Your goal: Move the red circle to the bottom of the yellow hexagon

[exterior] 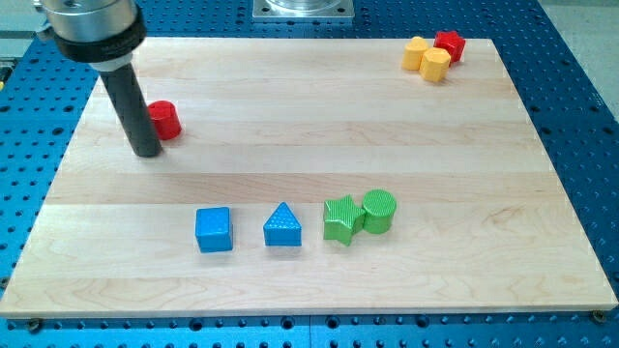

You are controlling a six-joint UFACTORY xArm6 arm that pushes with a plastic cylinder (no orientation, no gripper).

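The red circle (165,120) is a short red cylinder at the view's upper left of the wooden board. My tip (146,152) rests on the board just left of and below it, and the rod covers the circle's left edge. The yellow hexagon (435,65) sits at the view's top right, touching another yellow block (416,52) and a red star (449,43). The red circle is far to the left of the hexagon.
A blue cube (214,230), a blue triangle (282,226), a green star (340,218) and a green cylinder (379,211) stand in a row near the view's bottom. The board (319,135) is ringed by a blue perforated table.
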